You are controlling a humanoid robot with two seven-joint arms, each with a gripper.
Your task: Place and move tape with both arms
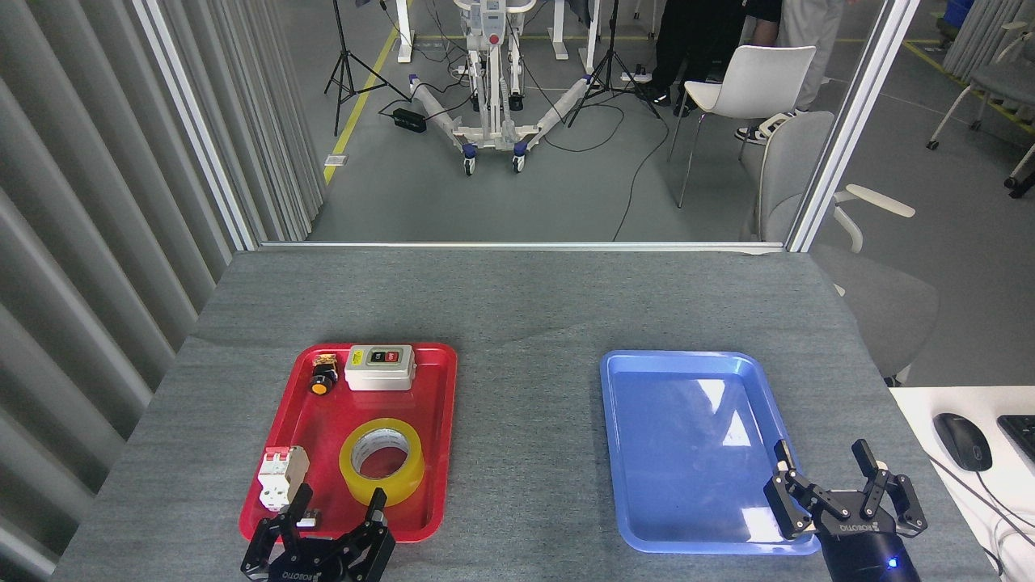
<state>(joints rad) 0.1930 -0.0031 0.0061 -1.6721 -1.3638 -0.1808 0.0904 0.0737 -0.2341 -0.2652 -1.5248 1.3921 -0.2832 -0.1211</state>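
Two trays side by side on the table [525, 299], seen from above

In the left tray: tape [382, 461] at its near middle; a breaker [282, 475] left of the tape; a switch box [380, 368] at the far edge, a push button [323, 380] just left of it; the left end effector [340, 508] spread at the near rim; well to the right lies the second tray [623, 485], the right end effector [825, 473] spread at its near right corner.

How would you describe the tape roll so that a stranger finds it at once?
Find the red tray on the left of the grey table. The tape lies flat in its near half, right of a white breaker. It is the only ring there, translucent yellow.
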